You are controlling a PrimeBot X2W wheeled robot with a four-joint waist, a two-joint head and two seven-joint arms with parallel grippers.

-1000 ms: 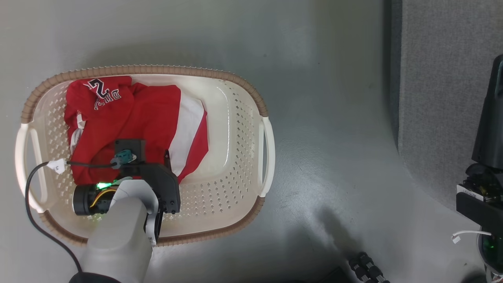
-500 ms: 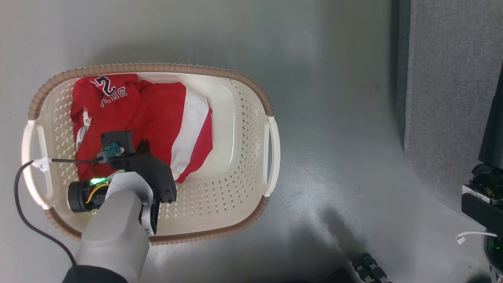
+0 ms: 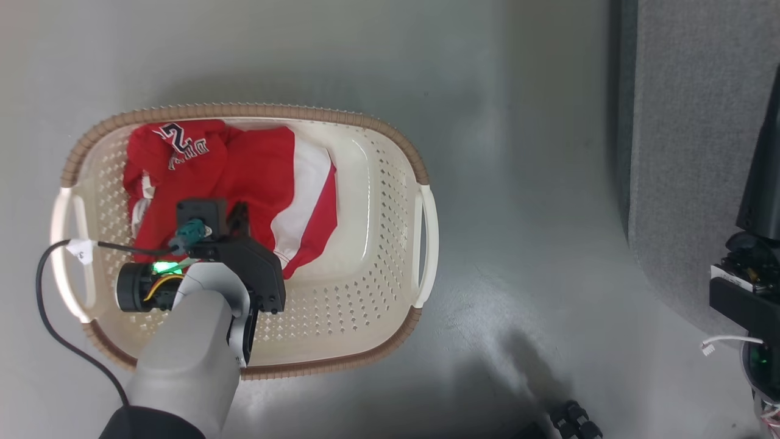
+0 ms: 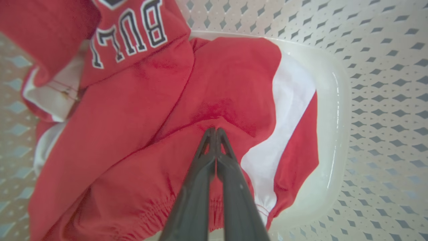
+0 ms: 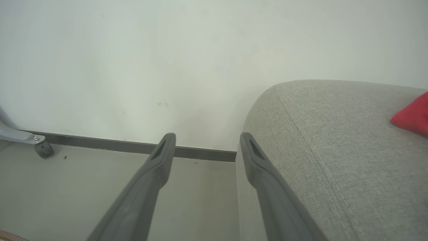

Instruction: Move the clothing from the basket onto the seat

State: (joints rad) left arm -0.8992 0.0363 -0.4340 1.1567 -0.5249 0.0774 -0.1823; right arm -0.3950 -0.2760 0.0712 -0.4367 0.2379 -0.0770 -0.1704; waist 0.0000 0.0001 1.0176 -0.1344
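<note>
Pinching the clothing (image 4: 230, 80) mid-fold, left claw (image 4: 214, 130) sits inside the basket (image 3: 390, 207).

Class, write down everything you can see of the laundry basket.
The basket is cream-white plastic, round-cornered, its walls pierced with small diamond holes, with a ribbed brown rim and a loop handle at each short end. It stands upright on the grey floor. Red clothing lies in its left half; the right half is bare. The left gripper reaches inside, shut on that clothing.
</note>
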